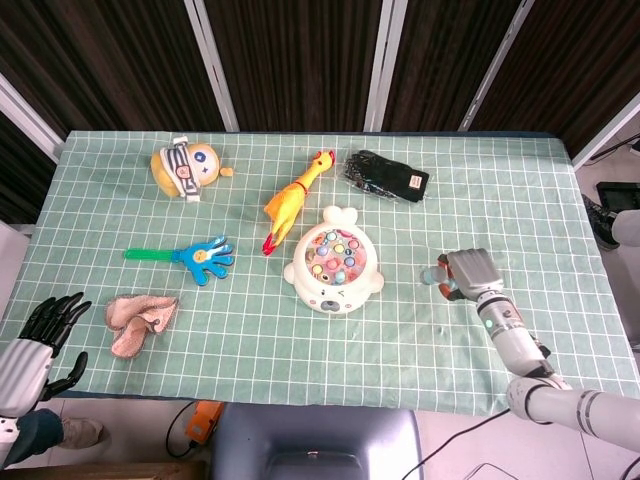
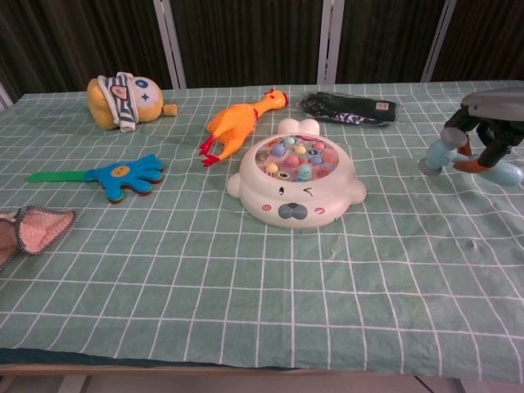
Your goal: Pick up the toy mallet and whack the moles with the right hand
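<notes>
The white whack-a-mole toy (image 1: pixel 333 262) (image 2: pixel 296 180) with coloured moles on top sits mid-table. My right hand (image 1: pixel 470 274) (image 2: pixel 488 131) is well to its right, low over the cloth, and grips the toy mallet (image 1: pixel 433 274) (image 2: pixel 439 154). The mallet is pale blue, and it lies roughly level, one head pointing toward the mole toy. Whether it touches the cloth I cannot tell. My left hand (image 1: pixel 45 328) hangs off the table's near left corner, fingers spread, holding nothing.
A yellow rubber chicken (image 1: pixel 295 195) and a black glove (image 1: pixel 388 176) lie behind the mole toy. A blue hand clapper (image 1: pixel 195 257), a pink cloth (image 1: pixel 140 320) and a yellow plush doll (image 1: pixel 183 168) occupy the left side. The table's right edge is near my right hand.
</notes>
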Tool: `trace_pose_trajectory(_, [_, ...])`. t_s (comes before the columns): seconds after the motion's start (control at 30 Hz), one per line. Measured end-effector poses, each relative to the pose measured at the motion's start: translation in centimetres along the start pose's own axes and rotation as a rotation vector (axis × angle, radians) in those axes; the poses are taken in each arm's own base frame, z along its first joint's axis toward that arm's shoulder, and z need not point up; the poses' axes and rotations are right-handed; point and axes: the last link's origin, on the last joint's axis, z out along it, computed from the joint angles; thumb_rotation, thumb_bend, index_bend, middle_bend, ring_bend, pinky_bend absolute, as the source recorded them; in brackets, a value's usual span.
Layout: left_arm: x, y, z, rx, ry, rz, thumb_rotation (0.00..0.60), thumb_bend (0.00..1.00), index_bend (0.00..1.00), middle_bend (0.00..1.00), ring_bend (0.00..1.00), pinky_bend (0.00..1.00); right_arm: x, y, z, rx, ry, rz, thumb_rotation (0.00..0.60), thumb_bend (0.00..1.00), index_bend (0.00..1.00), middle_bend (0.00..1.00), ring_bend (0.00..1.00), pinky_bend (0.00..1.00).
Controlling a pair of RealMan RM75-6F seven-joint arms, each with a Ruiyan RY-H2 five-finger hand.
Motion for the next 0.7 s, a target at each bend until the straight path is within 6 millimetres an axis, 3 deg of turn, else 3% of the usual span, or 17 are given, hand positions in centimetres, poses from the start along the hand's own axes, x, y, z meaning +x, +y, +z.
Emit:
trace_pose_trajectory(0.4, [-0.2, 0.1, 0.2, 0.002, -0.002, 0.003, 0.600, 0.50, 0.00, 0.00, 0.00, 0.00, -4.4, 3.2, 1.3, 0.041, -0.035, 0.076, 0.600, 0.56, 0.86, 0.68, 0.77, 0.71])
trace_pose_trajectory(0.7, [-0.3, 0.1, 0.2, -0.001, -0.011, 0.005, 0.600, 0.50, 0.00, 0.00, 0.00, 0.00, -5.2, 3.2, 1.8, 0.052, -0.048, 0.094, 0.600, 0.56, 0.86, 0.68, 0.77, 0.71])
